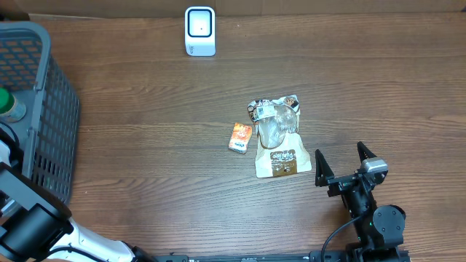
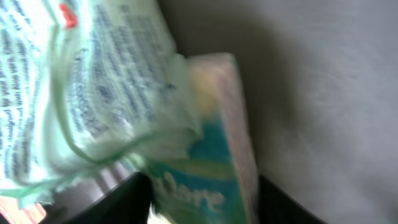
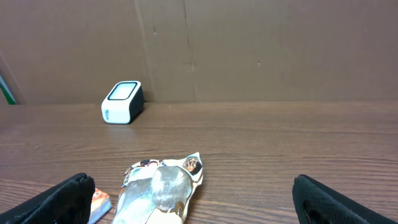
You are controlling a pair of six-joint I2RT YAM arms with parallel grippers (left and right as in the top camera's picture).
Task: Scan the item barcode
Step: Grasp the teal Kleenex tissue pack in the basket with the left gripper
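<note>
- A flat teal-and-white packet (image 2: 217, 137) lies between the left gripper's (image 2: 202, 199) dark fingers (image 2: 118, 202), beside a crumpled pale-green plastic wrapper (image 2: 93, 93); the blur hides whether they pinch it.
- The right gripper's (image 1: 341, 153) fingers are spread wide and empty above the wooden table (image 1: 145, 109).

We read only one fragment: white letters, seemingly "lore", on the teal carton (image 2: 211, 186). Left of that carton, the pale green wrapper (image 2: 106, 93) bears dense blue print, too blurred to read. Labels on the snack bag (image 1: 277, 138) and the orange packet (image 1: 240, 137) are too small.
</note>
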